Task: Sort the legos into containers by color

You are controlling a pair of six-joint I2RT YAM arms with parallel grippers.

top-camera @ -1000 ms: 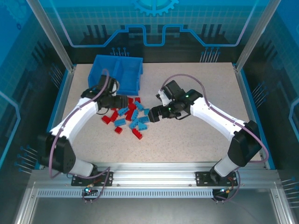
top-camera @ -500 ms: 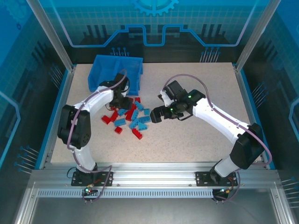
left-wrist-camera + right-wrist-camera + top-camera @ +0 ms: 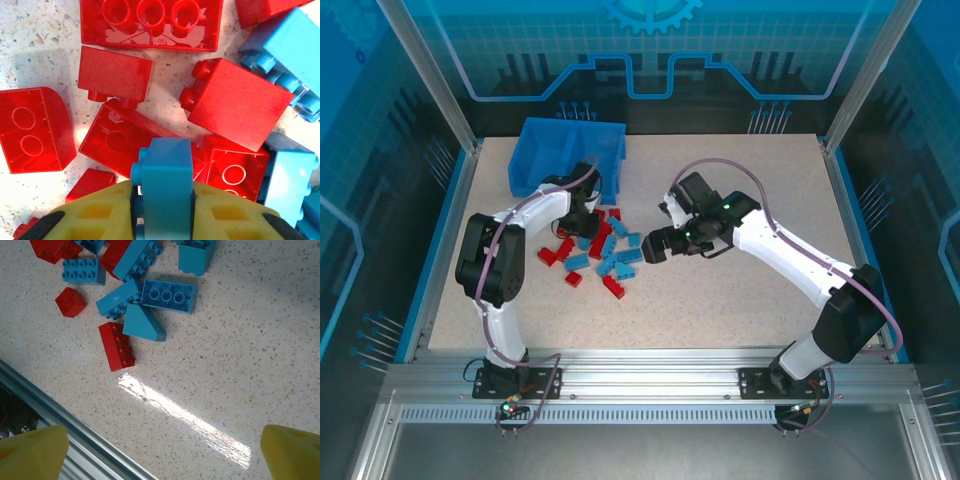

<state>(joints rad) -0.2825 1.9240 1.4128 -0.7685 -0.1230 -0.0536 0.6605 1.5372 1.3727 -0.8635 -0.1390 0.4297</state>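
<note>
Gripping one light blue lego [image 3: 167, 175], the left hand [image 3: 162, 212] is clamped shut over the red and blue legos [image 3: 605, 255] piled on the worktop [image 3: 740, 300]. The right hand [image 3: 655, 245] hovers wide open and empty beside them; the blue bin [image 3: 532, 178] sits beyond.

Scattered legos [image 3: 167, 296] on speckled tabletop [image 3: 240, 340]

Legos [image 3: 602, 250]: red and light-blue studded bricks in a loose heap on the table [image 3: 740, 300], just in front of the bin [image 3: 535, 150]. Some lie studs-up, some on their sides or inverted. One light-blue brick [image 3: 167, 182] is clamped in the left pincer [image 3: 162, 215] above red ones. The bin is blue with a central divider and two compartments. Contents unclear from above.
</note>
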